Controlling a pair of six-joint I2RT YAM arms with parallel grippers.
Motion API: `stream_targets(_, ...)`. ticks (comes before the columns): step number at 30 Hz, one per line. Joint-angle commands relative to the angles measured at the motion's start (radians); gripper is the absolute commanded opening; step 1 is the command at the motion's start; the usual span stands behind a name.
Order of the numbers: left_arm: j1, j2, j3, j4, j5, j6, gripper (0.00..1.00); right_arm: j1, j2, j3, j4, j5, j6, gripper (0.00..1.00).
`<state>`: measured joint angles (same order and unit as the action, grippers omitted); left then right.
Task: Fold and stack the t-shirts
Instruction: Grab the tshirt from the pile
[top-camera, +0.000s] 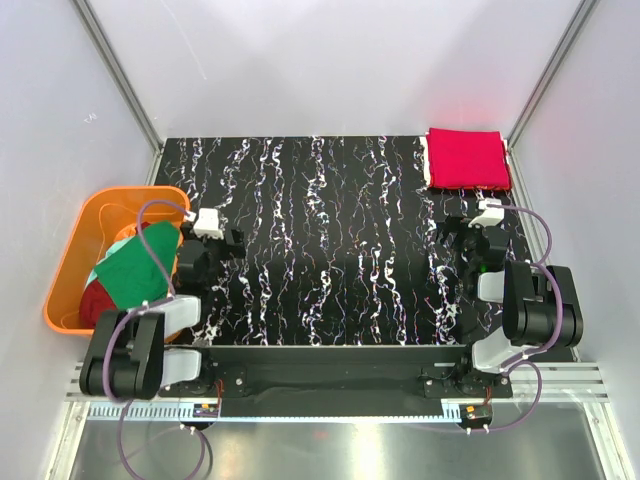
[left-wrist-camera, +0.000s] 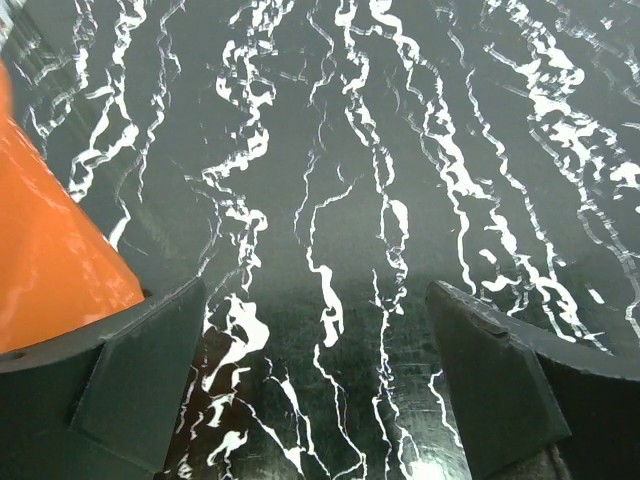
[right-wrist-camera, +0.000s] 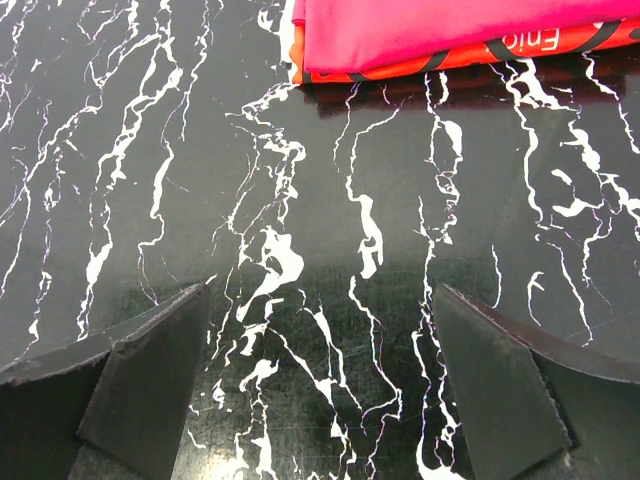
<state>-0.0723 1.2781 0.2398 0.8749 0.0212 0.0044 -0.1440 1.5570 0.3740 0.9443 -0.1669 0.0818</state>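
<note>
A crimson red t-shirt (top-camera: 465, 158) lies folded at the table's far right corner; in the right wrist view this red t-shirt (right-wrist-camera: 450, 28) rests on an orange-red printed layer. A green t-shirt (top-camera: 138, 265) fills the orange basket, with a maroon t-shirt (top-camera: 93, 302) beneath it and a pale teal garment (top-camera: 121, 238) at its far edge. My left gripper (top-camera: 226, 246) (left-wrist-camera: 320, 375) stands open over bare table beside the basket. Just in front of the red t-shirt, my right gripper (top-camera: 457, 236) (right-wrist-camera: 320, 385) is open and holds nothing.
The orange basket (top-camera: 72, 250) (left-wrist-camera: 45, 250) sits off the table's left edge, close to my left fingers. White walls and metal frame posts enclose the black marbled table (top-camera: 330, 230).
</note>
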Motion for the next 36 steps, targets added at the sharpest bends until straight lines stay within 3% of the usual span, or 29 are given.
stream_targets(1,0.026,-0.138,0.091,-0.129,-0.027,0.011,0.99,0.004,-0.073,0.017,0.019,0.000,-0.030,1.00)
stream_targets(6,0.026,-0.357,0.226,-0.423,-0.128,-0.207,0.99,0.006,-0.228,0.089,-0.283,0.088,0.056,1.00)
stream_targets(8,0.025,-0.384,0.345,-0.600,-0.168,-0.260,0.99,0.011,-0.300,0.097,-0.393,0.133,0.118,1.00)
stream_targets(12,0.028,-0.358,0.609,-0.963,-0.389,-0.456,0.99,0.063,-0.429,0.176,-0.616,0.294,0.228,1.00)
stream_targets(13,0.028,-0.347,0.663,-1.090,-0.392,-0.443,0.99,0.063,-0.463,0.209,-0.739,0.285,0.283,1.00)
stream_targets(15,0.029,-0.323,0.795,-1.178,-0.415,-0.431,0.99,0.063,-0.494,0.305,-0.849,0.187,0.311,1.00)
stream_targets(16,0.029,-0.306,0.820,-1.230,-0.438,-0.440,0.99,0.063,-0.520,0.339,-0.994,0.170,0.329,1.00)
stream_targets(19,0.052,-0.287,0.927,-1.394,-0.569,-0.544,0.99,0.063,-0.572,0.344,-0.991,0.094,0.389,1.00)
stream_targets(21,0.116,-0.284,0.978,-1.438,-0.531,-0.511,0.99,0.063,-0.560,0.367,-0.992,-0.050,0.372,1.00)
stream_targets(23,0.204,-0.264,0.997,-1.439,-0.416,-0.472,0.99,0.064,-0.522,0.413,-1.050,-0.112,0.401,1.00)
stream_targets(26,0.332,-0.136,1.113,-1.598,-0.382,-0.495,0.99,0.075,-0.443,0.517,-1.153,-0.166,0.397,1.00)
stream_targets(27,0.373,-0.093,1.150,-1.710,-0.363,-0.520,0.98,0.087,-0.428,0.525,-1.171,-0.166,0.383,1.00)
stream_targets(31,0.543,0.111,1.243,-1.826,-0.216,-0.566,0.89,0.204,-0.402,0.578,-1.237,-0.085,0.345,0.97)
stream_targets(36,0.586,0.236,1.231,-1.765,-0.257,-0.623,0.72,0.297,-0.385,0.609,-1.265,-0.040,0.322,0.93)
